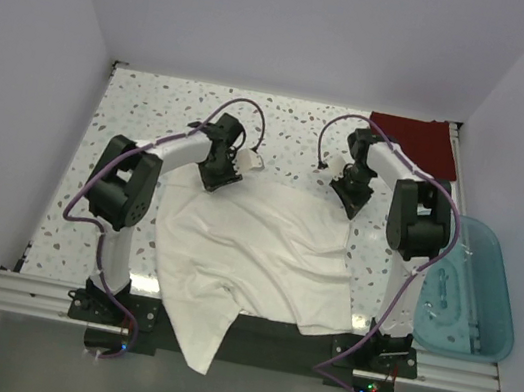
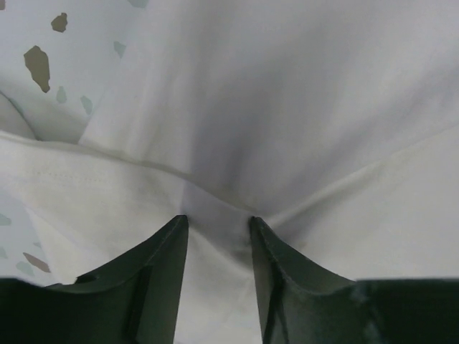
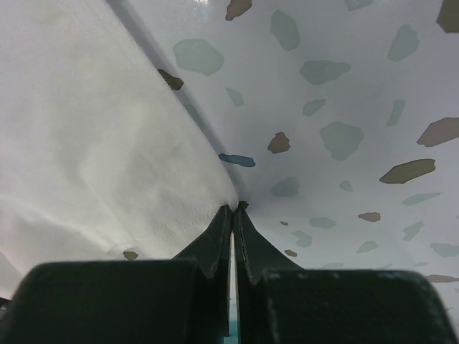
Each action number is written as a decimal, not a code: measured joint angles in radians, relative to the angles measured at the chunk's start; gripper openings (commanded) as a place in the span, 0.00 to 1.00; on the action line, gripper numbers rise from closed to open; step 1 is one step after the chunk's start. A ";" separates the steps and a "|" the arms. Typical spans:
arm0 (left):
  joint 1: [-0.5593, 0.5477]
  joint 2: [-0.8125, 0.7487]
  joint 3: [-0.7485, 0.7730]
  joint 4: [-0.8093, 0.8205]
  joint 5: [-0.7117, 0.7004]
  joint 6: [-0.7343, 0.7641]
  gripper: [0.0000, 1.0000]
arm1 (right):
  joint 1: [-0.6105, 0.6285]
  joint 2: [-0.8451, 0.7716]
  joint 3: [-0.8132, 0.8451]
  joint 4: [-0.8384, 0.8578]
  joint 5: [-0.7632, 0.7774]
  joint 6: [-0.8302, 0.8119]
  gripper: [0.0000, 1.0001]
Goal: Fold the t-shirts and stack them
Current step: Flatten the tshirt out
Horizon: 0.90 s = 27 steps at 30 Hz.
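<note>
The white t-shirt (image 1: 253,245) lies spread and creased on the speckled table (image 1: 146,105), its lower part hanging over the near edge. My left gripper (image 1: 217,176) is at its far left corner. In the left wrist view the gripper (image 2: 219,222) stands open, its fingertips on the white cloth (image 2: 287,93), which fills the gap between them and creases outward. My right gripper (image 1: 353,200) is at the far right corner. Seen from the right wrist, the gripper (image 3: 235,208) is shut on the hem of the shirt (image 3: 93,143). The dark red t-shirt (image 1: 416,140) lies folded at the back right.
A translucent teal bin (image 1: 464,288) stands off the table's right side, next to the right arm's base. White walls close the table on the left, back and right. Bare speckled table (image 3: 344,86) shows to the right of the right gripper.
</note>
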 measured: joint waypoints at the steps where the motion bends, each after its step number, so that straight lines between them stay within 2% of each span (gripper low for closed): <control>1: 0.000 0.000 0.000 0.000 -0.011 0.000 0.37 | 0.000 0.000 0.000 0.000 0.003 0.000 0.00; 3: 0.000 0.000 0.000 0.004 -0.031 0.001 0.26 | 0.000 0.000 0.000 0.001 0.009 -0.002 0.00; 6: 0.007 -0.002 0.000 0.002 -0.054 0.006 0.17 | 0.000 0.000 0.000 0.001 0.013 -0.003 0.00; 12: 0.078 -0.013 0.056 -0.027 -0.061 0.021 0.14 | 0.000 0.000 0.000 0.001 0.013 -0.003 0.00; 17: 0.198 -0.015 0.150 -0.026 -0.054 0.071 0.13 | 0.000 0.000 0.000 0.000 0.013 -0.007 0.00; 23: 0.350 0.031 0.290 -0.028 0.001 0.136 0.26 | 0.000 0.000 0.004 -0.001 0.014 -0.007 0.00; 27: 0.412 0.118 0.387 -0.026 0.046 0.149 0.50 | 0.000 0.000 0.011 0.001 0.023 -0.008 0.00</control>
